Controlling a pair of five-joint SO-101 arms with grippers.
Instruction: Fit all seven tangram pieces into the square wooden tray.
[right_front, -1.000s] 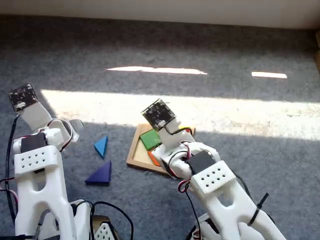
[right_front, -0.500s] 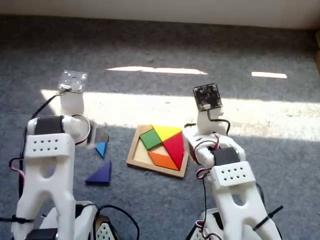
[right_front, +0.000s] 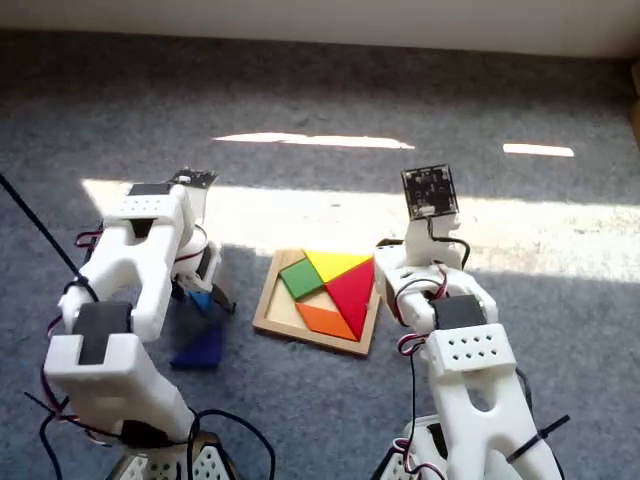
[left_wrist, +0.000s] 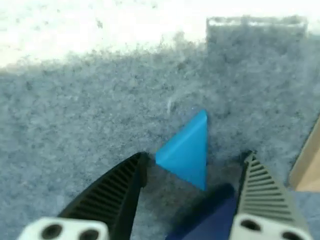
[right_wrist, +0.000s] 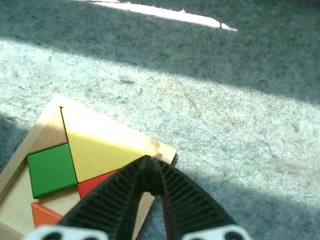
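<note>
Top-down layout w/ both wrist insets. The square wooden tray (right_front: 262, 318) lies on grey carpet (right_front: 500, 330) between the two arms and holds four pieces: green square (right_front: 299, 277), yellow triangle (right_front: 337, 264), red triangle (right_front: 352, 291) and orange parallelogram (right_front: 325, 318), with bare wood along the side nearest the left arm. Two pieces lie on the carpet beside that side of the tray – a light-blue triangle (left_wrist: 187, 150) and, just beside it, a dark-blue triangle (right_front: 200, 345). Left gripper (left_wrist: 195, 157): jaws spread wide, low over the carpet, one tip on either side of the light-blue triangle; whether either tip touches it cannot be told. Right gripper (right_wrist: 150, 172): jaws closed together, holding nothing, tips over the tray's edge at the corner by the yellow and red pieces. A sunlit band (right_front: 520, 225) crosses the carpet beyond the tray.
</note>
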